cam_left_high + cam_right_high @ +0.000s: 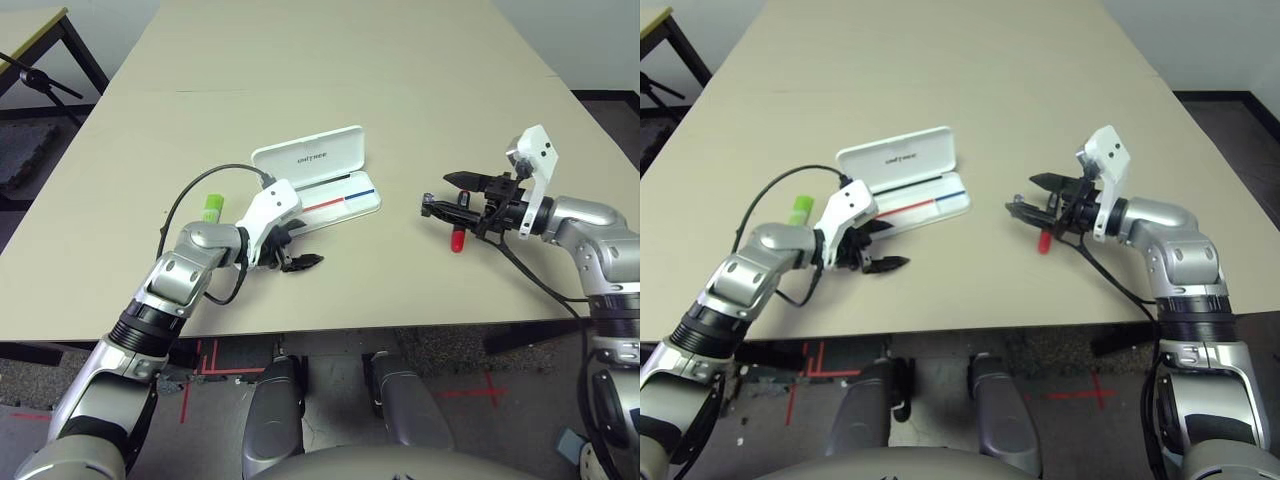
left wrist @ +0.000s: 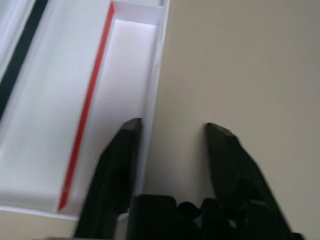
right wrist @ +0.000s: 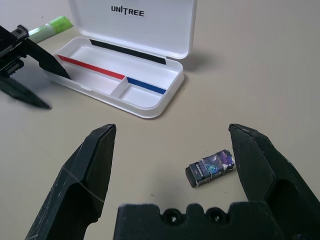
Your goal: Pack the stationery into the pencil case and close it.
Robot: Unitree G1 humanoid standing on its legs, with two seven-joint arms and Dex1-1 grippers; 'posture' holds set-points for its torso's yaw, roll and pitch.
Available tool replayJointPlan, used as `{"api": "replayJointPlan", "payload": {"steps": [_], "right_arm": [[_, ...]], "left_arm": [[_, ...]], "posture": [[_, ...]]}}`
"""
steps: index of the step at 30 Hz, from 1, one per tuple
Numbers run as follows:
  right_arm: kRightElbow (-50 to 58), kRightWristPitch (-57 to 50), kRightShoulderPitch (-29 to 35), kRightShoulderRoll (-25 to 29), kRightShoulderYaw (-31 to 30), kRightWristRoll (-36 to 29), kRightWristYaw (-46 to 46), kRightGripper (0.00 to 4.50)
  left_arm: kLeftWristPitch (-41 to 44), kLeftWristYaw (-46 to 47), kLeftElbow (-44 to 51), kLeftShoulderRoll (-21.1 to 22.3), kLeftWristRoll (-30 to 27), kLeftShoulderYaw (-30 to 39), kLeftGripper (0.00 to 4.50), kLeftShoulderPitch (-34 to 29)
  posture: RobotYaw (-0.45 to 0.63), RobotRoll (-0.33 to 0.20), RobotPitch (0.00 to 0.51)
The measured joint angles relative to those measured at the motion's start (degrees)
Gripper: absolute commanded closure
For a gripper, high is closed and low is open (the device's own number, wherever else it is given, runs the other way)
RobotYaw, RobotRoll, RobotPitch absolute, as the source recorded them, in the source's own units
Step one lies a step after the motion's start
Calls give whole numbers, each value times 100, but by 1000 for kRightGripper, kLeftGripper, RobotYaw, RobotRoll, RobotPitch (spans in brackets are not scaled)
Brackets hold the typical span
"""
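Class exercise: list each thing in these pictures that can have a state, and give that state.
pencil case: open, lid up, tray empty.
left gripper: open, one finger over the case's edge.
right gripper: open, holding nothing.
eraser block: lying loose on the table.
green stick: lying outside the case.

Open white pencil case [image 1: 318, 180] on beige table [image 1: 330, 60], between green highlighter [image 1: 212, 207] and red marker [image 1: 458, 240].

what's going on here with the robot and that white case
A two-armed robot is packing stationery into an open pencil case, and nothing is inside yet. Its left end effector sits open at the case's near end. Its right end effector is open over a small dark eraser lying on the table. A red marker lies under the right arm, and a green highlighter rests beside the left arm.
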State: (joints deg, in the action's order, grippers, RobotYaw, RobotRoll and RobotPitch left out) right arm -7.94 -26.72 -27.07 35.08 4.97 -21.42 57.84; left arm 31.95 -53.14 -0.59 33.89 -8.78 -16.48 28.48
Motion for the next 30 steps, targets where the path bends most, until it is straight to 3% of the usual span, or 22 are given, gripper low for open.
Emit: {"api": "replayJointPlan", "payload": {"steps": [4,14,21,30], "right_arm": [[7,-3,4,-1,-7,-1,0,0],[99,-118,18,19,-98,-62,94,0],[348,-391,141,390,-249,-189,600,0],[393,-268,239,768,-550,-102,1055,0]], "left_arm": [[-2,-42,-48,9,-2,39,4421,39],[-733,-639,158,450,191,-85,4467,34],[-1910,-1288,177,747,203,-142,4467,-30],[-2380,-1675,-13,791,204,-145,4467,-116]], "posture": [[-114,0,152],[-105,0,154],[-103,0,154],[-102,0,147]]}}
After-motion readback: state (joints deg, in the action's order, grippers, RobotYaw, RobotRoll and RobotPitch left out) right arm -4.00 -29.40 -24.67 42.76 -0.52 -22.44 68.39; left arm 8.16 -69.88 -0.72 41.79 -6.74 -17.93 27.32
